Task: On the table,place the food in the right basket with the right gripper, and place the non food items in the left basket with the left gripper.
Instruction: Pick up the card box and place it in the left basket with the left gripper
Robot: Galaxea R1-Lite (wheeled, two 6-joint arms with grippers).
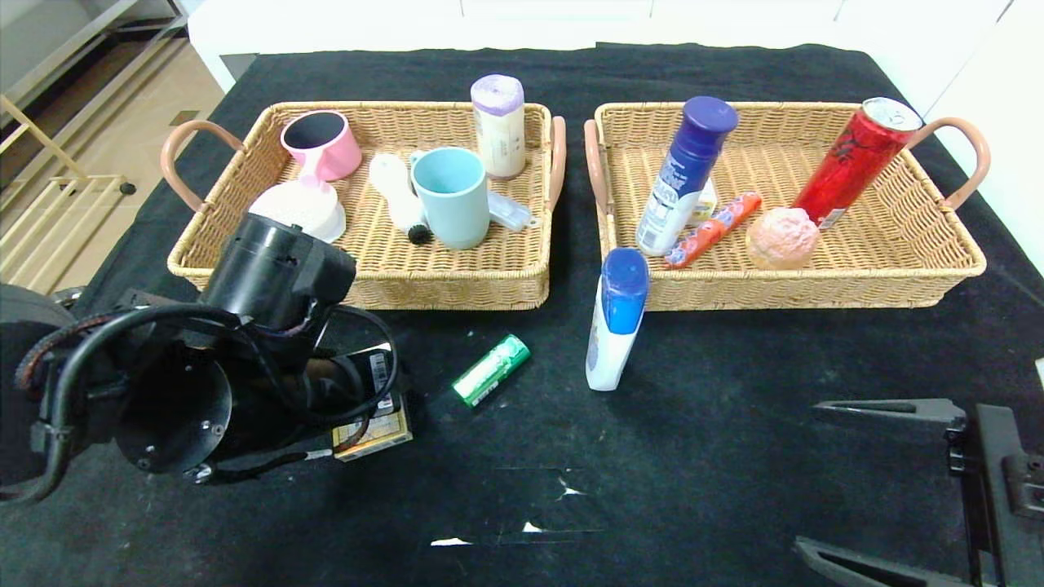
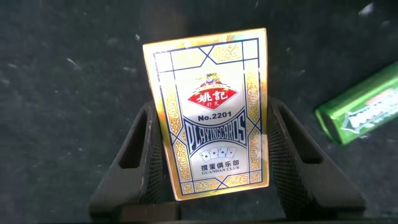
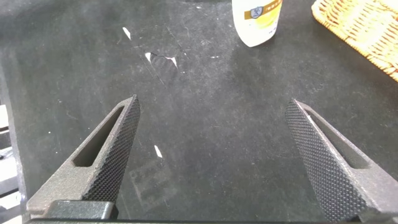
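Down low on the left, the left gripper is on the black table, its two fingers straddling a gold-and-blue box of playing cards and pressed against its sides — clamped on it, the box lying flat with its printed face up. The bulky left arm hides most of that box from the head camera; only a corner peeks out. Near right, the right gripper hangs just above bare cloth, fingers spread wide, holding nothing.

Just beyond the cards lies one green tube, flat and angled. Right of it, one white bottle with a blue cap stands upright in front of the right basket.

Farther back, two wicker baskets sit side by side. The left basket holds a pink cup, a teal mug, a white lidded tub, a white brush and a pale canister. The right basket holds a blue-capped bottle, a red can, an orange sausage stick and a pink ball-shaped item.
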